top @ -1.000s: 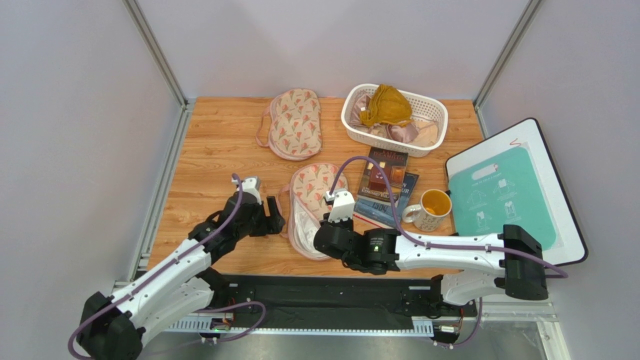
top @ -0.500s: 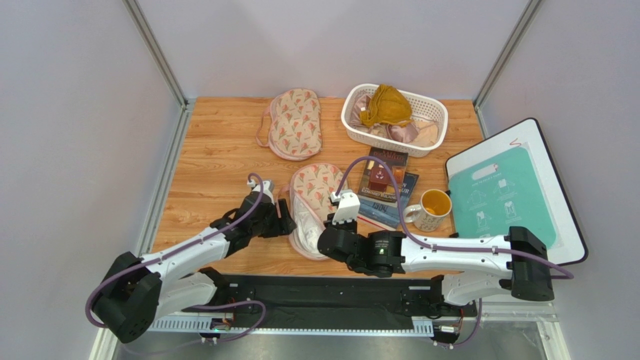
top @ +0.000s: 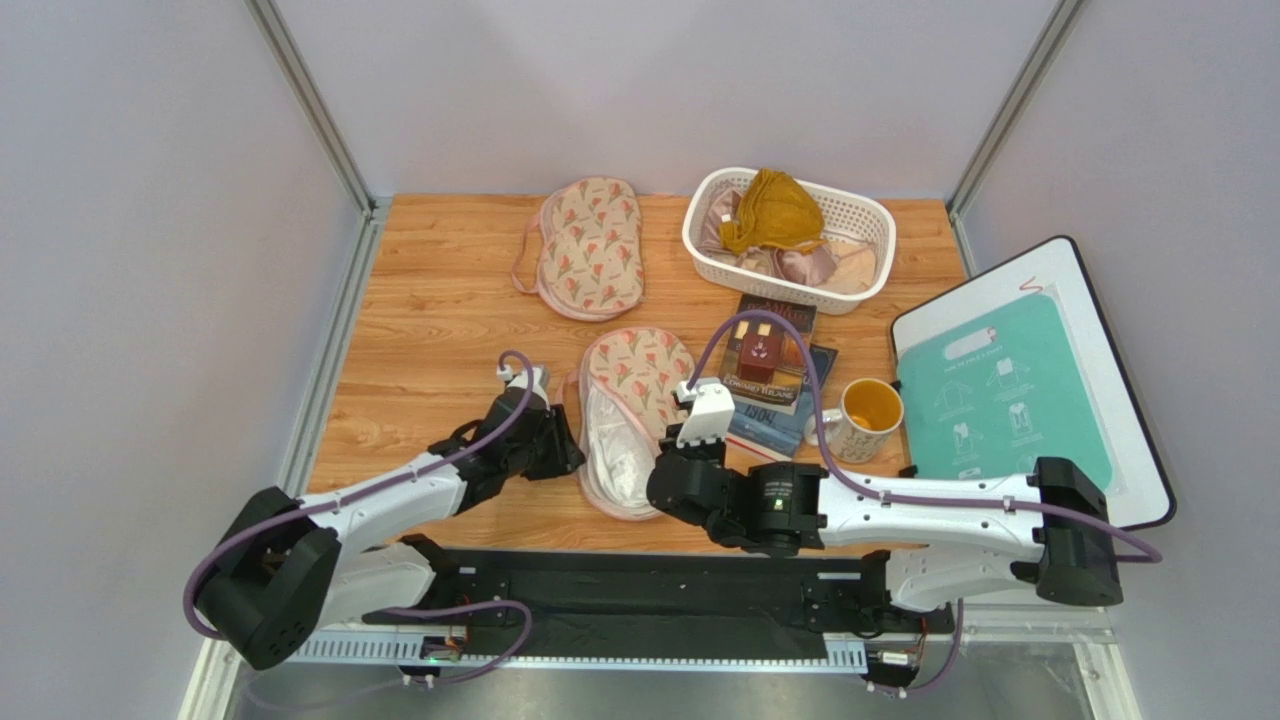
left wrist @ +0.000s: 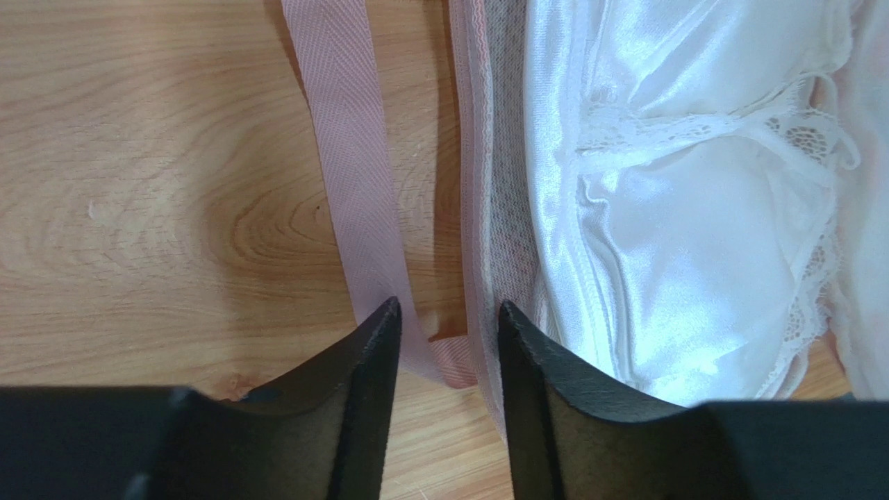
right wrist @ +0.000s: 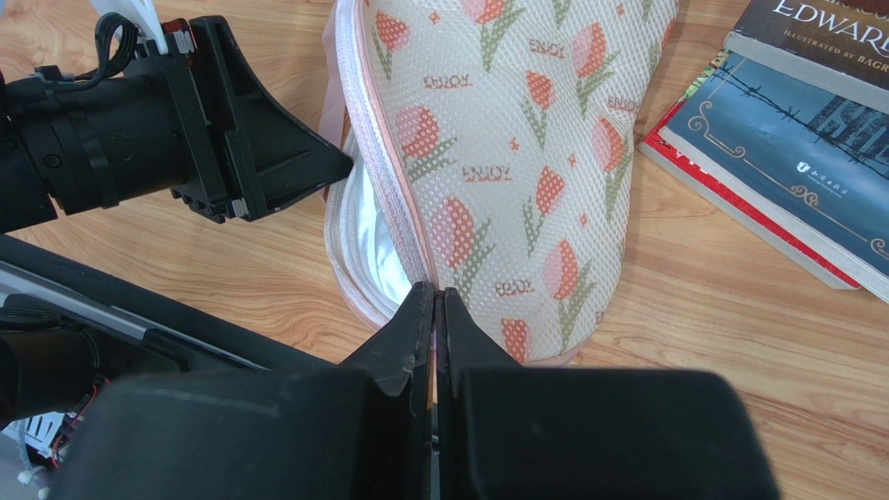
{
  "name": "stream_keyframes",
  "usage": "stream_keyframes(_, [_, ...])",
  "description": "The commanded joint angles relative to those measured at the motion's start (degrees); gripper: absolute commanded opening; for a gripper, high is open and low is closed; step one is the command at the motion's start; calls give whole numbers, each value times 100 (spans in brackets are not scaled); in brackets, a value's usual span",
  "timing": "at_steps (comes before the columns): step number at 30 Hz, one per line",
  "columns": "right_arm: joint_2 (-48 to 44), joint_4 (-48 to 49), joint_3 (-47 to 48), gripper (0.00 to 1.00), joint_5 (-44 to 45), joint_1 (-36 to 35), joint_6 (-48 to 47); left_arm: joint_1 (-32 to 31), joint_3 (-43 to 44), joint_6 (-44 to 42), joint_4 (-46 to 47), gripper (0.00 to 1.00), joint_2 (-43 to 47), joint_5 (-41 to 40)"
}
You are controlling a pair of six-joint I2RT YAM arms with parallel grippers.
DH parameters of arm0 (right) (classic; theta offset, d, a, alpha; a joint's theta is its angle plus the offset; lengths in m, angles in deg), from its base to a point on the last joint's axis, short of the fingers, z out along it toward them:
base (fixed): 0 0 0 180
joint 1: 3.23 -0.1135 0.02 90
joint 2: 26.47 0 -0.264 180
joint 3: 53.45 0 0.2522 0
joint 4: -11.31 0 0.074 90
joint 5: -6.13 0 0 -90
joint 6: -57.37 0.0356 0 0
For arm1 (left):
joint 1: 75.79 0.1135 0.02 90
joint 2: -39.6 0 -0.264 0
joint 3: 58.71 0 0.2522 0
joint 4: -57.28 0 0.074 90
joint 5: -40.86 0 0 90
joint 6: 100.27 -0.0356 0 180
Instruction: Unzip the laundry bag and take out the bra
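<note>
The laundry bag, beige with a red floral print, lies mid-table with its left side gaping. The white shiny bra shows inside it, and also fills the left wrist view as the bra. My left gripper is open at the bag's left rim. One finger is on the loose pink strap and the other on the mesh edge. My right gripper is shut on the pink zip rim at the near end of the laundry bag, with the bra visible under the raised flap.
A second floral bag lies at the back. To its right, a white basket holds mustard and satin garments. Stacked books and a mug sit right of the bag. A teal-and-white board leans at the right edge.
My left gripper has moved right, up to the bag's open left rim, and its jaws have narrowed. The right gripper has stayed shut at the bag's near end, shifting slightly right.
</note>
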Motion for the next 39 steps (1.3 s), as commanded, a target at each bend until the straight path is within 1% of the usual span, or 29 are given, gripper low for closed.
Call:
stream_keyframes(1, [-247,53,-110,0,344,-43,242,-11,-58,107,496,38,-148,106])
stream_keyframes(2, [-256,45,-119,0,353,-43,259,-20,-75,134,575,32,-174,106])
stream_keyframes(4, [-291,1,-145,0,371,-43,303,-20,-93,160,637,25,-165,97])
stream_keyframes(5, [-300,-17,-154,0,388,-43,364,-20,-102,169,680,17,-157,88])
stream_keyframes(6, [-317,-113,-154,0,423,-43,417,-20,-110,187,698,12,-157,80])
stream_keyframes(8, [-344,-254,-154,0,502,-43,653,-20,-119,213,690,0,-95,27])
stream_keyframes(10, [-379,-491,-180,0,634,-43,786,-20,-154,222,585,0,1,-139])
stream_keyframes(12, [-493,-675,-233,0,739,-52,988,-20,-189,231,427,0,282,-350])
stream_keyframes(13, [-537,-728,-259,0,783,-52,1059,-20,-251,239,304,0,405,-586])
stream_keyframes(16, [-695,-992,-321,0,933,-52,1349,-11,-356,239,-179,0,1011,-965])
stream_keyframes(17, [-713,-1054,-347,0,968,-52,1419,-11,-374,248,-276,0,1334,-1045])
stream_keyframes(25, [-336,-1247,-427,0,1100,-61,2166,-11,-638,362,-1576,0,2908,-1976])
stream_keyframes(28, [-186,-1256,-409,0,1100,-70,2272,-11,-629,345,-1902,0,3252,-2152])
stream_keyframes(33, [7,-1362,-426,0,1100,-79,2544,-11,-498,345,-2254,0,3271,-2389])
stream_keyframes(39, [52,-1388,-593,0,978,-122,2782,68,-471,345,-2228,0,3122,-2364])
